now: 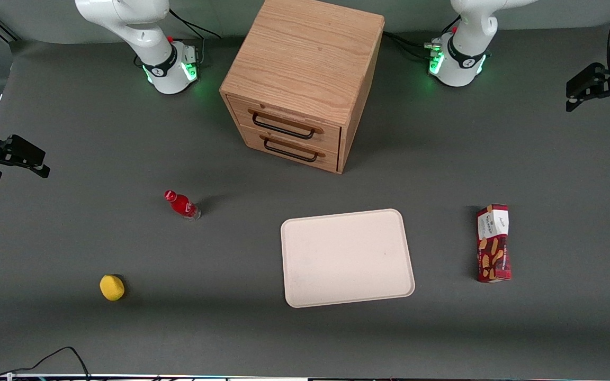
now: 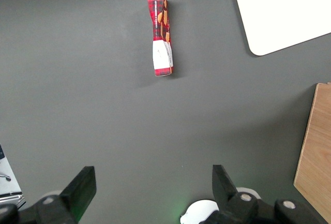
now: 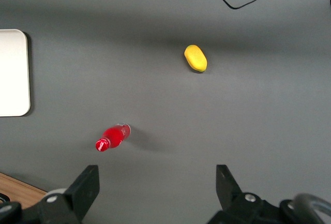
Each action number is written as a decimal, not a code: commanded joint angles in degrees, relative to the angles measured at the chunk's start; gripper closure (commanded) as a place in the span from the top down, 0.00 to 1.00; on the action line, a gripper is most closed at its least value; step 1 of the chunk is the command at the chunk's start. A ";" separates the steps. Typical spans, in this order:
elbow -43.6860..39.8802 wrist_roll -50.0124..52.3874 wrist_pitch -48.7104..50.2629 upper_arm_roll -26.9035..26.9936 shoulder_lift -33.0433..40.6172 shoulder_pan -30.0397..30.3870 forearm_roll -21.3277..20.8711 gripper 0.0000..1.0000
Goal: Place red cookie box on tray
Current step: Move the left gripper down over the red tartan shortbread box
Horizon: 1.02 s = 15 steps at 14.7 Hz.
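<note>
The red cookie box [image 1: 493, 243] lies flat on the grey table, beside the tray and toward the working arm's end, with its white end panel pointing away from the front camera. It also shows in the left wrist view [image 2: 160, 32]. The cream tray [image 1: 347, 257] lies bare in front of the drawer cabinet; one corner of it shows in the left wrist view [image 2: 284, 12]. My left gripper [image 1: 575, 98] hangs high at the working arm's end, farther from the front camera than the box and well apart from it. In the wrist view the gripper [image 2: 151, 182] is open and empty.
A wooden two-drawer cabinet [image 1: 305, 79] stands farther from the front camera than the tray, both drawers shut. A small red bottle [image 1: 181, 205] and a yellow lemon-like object [image 1: 111, 287] lie toward the parked arm's end. A black cable [image 1: 61, 354] runs along the near table edge.
</note>
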<state>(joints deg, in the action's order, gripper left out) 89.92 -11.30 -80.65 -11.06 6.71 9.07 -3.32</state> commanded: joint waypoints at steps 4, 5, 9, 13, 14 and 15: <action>1.66 -3.82 -0.65 0.51 1.29 0.42 2.17 1.00; 1.57 -3.82 -0.65 0.78 1.29 0.51 2.70 1.00; 0.96 -3.91 -0.39 1.66 -0.28 0.33 2.79 1.00; -0.88 -2.95 -5.29 1.57 -7.83 -0.28 2.71 1.00; -1.24 -2.86 -7.57 1.57 -10.46 -0.46 2.79 1.00; -1.68 -2.86 -10.12 1.57 -13.19 -0.46 2.71 1.00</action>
<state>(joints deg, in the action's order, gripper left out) 90.51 -13.91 -87.23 -9.61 -0.19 9.10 -1.08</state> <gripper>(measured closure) 0.000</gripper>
